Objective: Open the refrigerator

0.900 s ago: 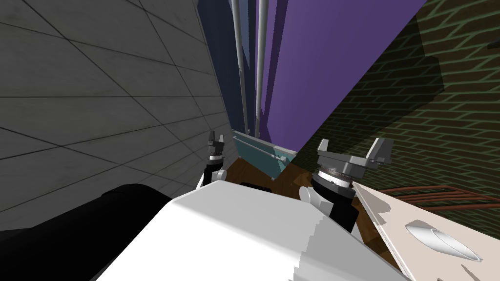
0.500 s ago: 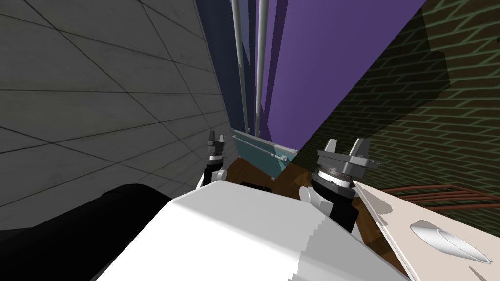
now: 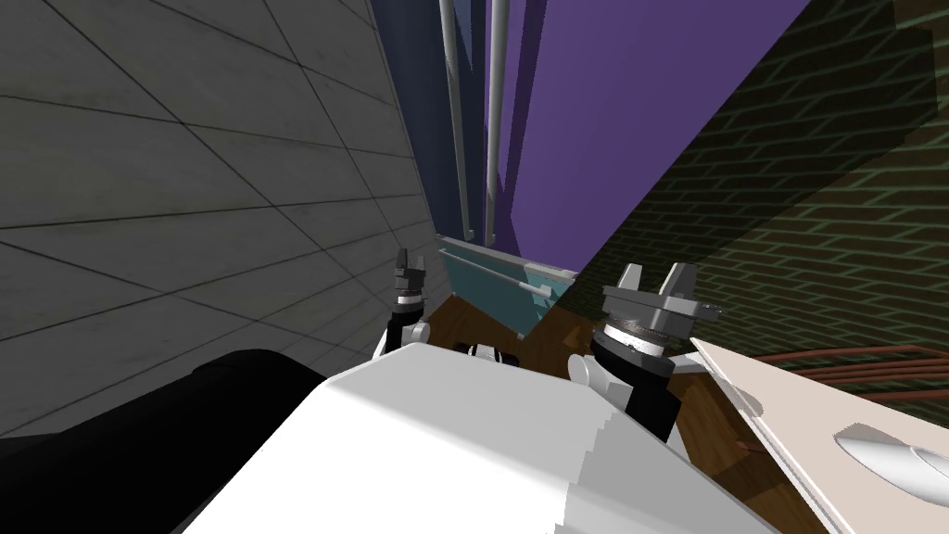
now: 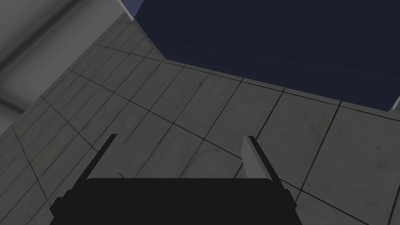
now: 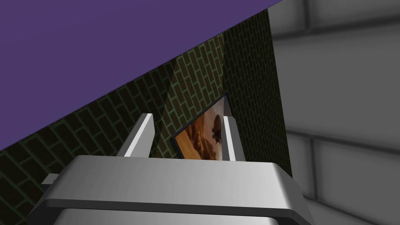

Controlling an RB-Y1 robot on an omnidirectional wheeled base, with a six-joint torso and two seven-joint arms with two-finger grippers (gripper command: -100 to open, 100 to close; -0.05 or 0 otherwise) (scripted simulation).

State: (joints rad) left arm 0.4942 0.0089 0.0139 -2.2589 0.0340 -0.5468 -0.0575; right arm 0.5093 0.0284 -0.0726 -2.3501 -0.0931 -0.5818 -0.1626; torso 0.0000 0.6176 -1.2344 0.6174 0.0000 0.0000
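The refrigerator (image 3: 556,139) is tall and flat-faced, with a dark navy panel on its left side and a smooth purple panel on its right side. Between the two panels run two long, thin, round grey bar handles (image 3: 456,120), close together. Under them sits a teal drawer front (image 3: 491,297) with a thin grey horizontal bar (image 3: 500,276) across it.

Our left gripper (image 3: 410,261) is raised in front of the refrigerator's navy side, just beside the left end of the teal drawer and lower than the bar handles. It touches nothing. Its two blade fingers stand wide apart, with nothing between them. Our right gripper (image 3: 655,280) is raised near the refrigerator's lower right corner, by the right end of the drawer, and it also touches nothing. Its fingers stand apart with a narrower gap and hold nothing.

To the left of the refrigerator, a wall of large matte grey tiles (image 3: 185,185) comes close to the left arm. To its right, a dark brick wall with green joints (image 3: 788,213) meets the edge of the purple panel. In front of the refrigerator, a strip of brown wood floor (image 3: 468,324) lies between our two arms. Further right, a flat pale beige counter (image 3: 788,408) with an oval sink (image 3: 890,450) has its edge near the right arm.
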